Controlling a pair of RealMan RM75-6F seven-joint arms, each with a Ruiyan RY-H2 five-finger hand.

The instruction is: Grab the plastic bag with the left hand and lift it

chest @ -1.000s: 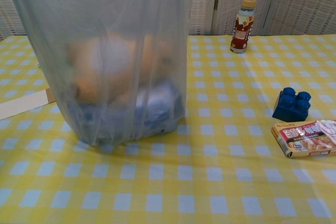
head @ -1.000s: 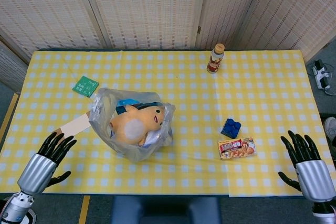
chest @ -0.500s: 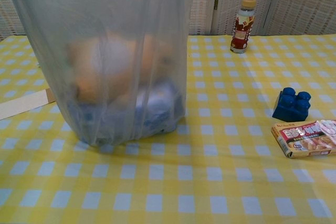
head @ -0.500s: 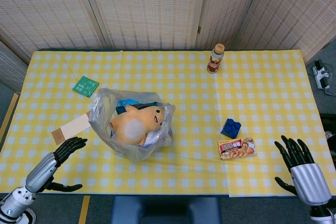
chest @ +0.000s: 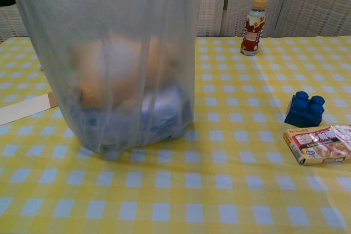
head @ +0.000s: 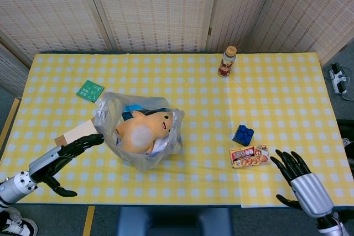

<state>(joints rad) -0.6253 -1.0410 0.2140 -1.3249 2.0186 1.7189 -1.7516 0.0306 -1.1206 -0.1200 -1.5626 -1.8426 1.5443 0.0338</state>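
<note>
Yellow checked table (head: 276,98), wicker screens behind. Plastic bag (head: 138,131) stands left of centre, mouth up, long axis roughly vertical, stuffed toy (head: 142,131) inside. Left hand (head: 69,150) at the bag's 9 o'clock, fingers spread, holding nothing; right hand (head: 296,172) empty too. Risk: fingers push the limp wall, tipping the bag.

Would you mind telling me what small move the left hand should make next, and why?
Probably reach a little further right and up to the bag's rim. The left hand is open, fingertips just short of the plastic bag, which stands on the table ungrasped.
</note>
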